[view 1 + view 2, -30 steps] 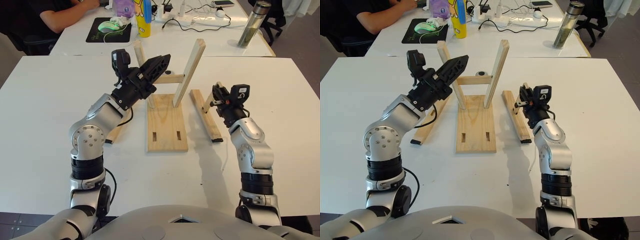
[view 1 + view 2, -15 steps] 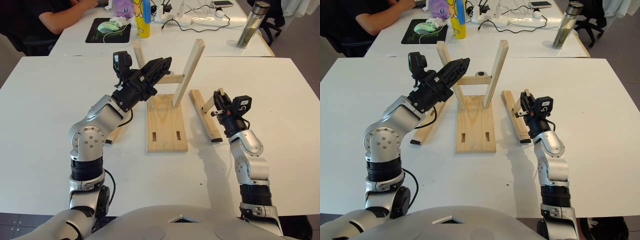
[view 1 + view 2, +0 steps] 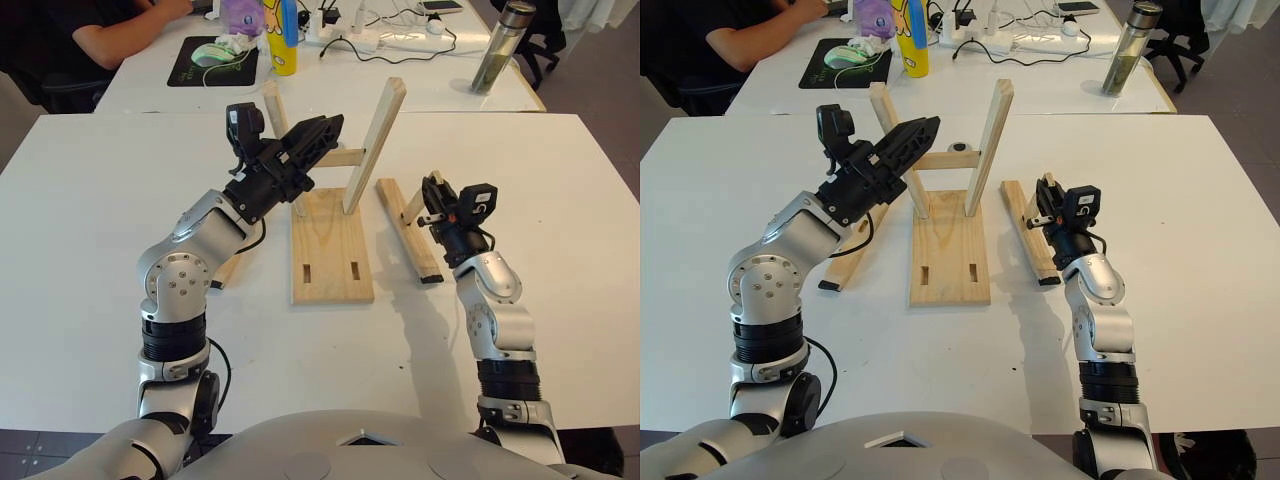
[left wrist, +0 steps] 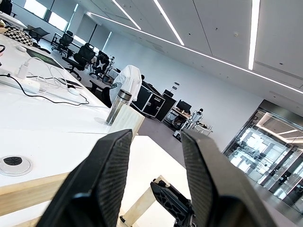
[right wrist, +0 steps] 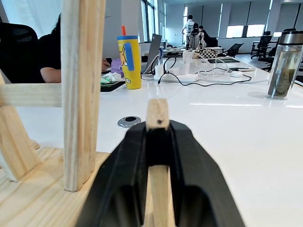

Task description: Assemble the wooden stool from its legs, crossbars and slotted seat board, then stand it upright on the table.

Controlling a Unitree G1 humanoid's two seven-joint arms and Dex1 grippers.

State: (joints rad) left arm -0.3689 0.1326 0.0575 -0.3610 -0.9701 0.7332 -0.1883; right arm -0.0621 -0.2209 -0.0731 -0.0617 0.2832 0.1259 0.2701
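Seat board [image 3: 332,240]: one, lying flat on the white bench [image 3: 90,220], long axis running away from the robot. Slots [image 3: 307,269]: two open ones counted, side by side at the board's near end.

Legs: four counted.
- Far-left leg [image 3: 883,105] stands in the far end of the seat board, partly behind the left gripper.
- Far-right leg [image 3: 376,140] stands in the same end and tilts a little to the right.
- Right loose leg [image 3: 407,232] lies flat on the bench just beside the board's right edge, with a dark pad on its near end.
- Left loose leg [image 3: 847,258] lies flat on the bench to the board's left, partly under the left arm.

Crossbars: two counted.
- Joining crossbar [image 3: 950,158] spans the two standing legs, roughly level.
- Short crossbar [image 5: 157,113] juts from the right loose leg.

Left gripper [image 3: 330,125]: held above the bench, close against the far-left leg and the joining crossbar. Contact with the wood cannot be judged. Its fingers [image 4: 104,175] are spread wide with nothing between them.

Right gripper [image 3: 433,192]: low over the bench at the far half of the right loose leg. Its fingers [image 5: 128,170] are clamped on the short crossbar, whose end pokes out past the fingertips.

Second bench behind: one yellow cup [image 5: 130,61] and one bottle [image 3: 497,50].
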